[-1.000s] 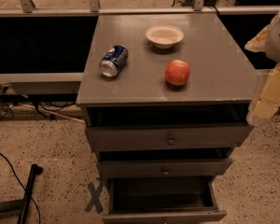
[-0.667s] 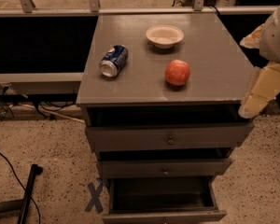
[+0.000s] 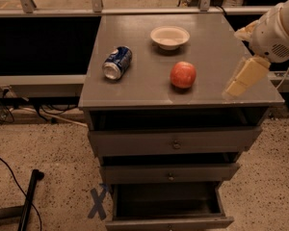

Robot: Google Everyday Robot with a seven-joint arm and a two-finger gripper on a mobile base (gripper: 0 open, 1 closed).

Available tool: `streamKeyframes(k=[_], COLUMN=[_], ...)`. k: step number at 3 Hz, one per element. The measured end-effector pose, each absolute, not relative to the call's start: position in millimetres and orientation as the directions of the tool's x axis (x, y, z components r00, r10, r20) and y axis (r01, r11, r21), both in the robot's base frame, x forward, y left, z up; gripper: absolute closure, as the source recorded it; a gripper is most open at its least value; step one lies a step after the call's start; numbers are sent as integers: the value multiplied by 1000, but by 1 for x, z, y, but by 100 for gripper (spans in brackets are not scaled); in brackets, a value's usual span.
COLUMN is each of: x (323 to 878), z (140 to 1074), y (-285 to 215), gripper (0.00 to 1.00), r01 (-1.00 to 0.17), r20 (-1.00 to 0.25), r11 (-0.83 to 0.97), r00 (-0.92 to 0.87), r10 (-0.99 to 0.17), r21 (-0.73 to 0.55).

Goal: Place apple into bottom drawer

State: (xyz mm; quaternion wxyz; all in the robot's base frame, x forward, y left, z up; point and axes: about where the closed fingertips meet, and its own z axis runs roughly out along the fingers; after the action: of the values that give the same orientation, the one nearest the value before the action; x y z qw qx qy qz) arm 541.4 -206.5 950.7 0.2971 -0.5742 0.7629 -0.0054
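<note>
The red-orange apple (image 3: 183,74) sits on the grey cabinet top (image 3: 135,88), right of centre near the front. The bottom drawer (image 3: 135,224) is pulled out and its dark interior shows nothing inside. My gripper (image 3: 232,64) hangs over the right edge of the cabinet top, to the right of the apple and apart from it. Its pale fingers (image 3: 245,76) are spread open and hold nothing.
A blue soda can (image 3: 117,62) lies on its side on the left of the top. A white bowl (image 3: 169,36) stands at the back. The top drawer (image 3: 173,141) and middle drawer (image 3: 169,173) stand slightly out. A dark pole (image 3: 29,201) and cables lie on the floor at left.
My gripper has moved left and a little down, from beside the cabinet's right edge to over its top, closer to the apple. Apple, can and bowl have not moved.
</note>
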Motion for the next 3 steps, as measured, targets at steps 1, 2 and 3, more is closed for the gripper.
streamKeyframes(k=[1, 2, 3], x=[562, 572, 577], z=[955, 955, 940], y=[-183, -151, -133], gripper=[0, 0, 0], r01=[-876, -894, -906], r20=[-569, -661, -665], r11=[366, 376, 379], r00=[-135, -130, -167], r10=[-811, -739, -728], r21=[-315, -244, -188])
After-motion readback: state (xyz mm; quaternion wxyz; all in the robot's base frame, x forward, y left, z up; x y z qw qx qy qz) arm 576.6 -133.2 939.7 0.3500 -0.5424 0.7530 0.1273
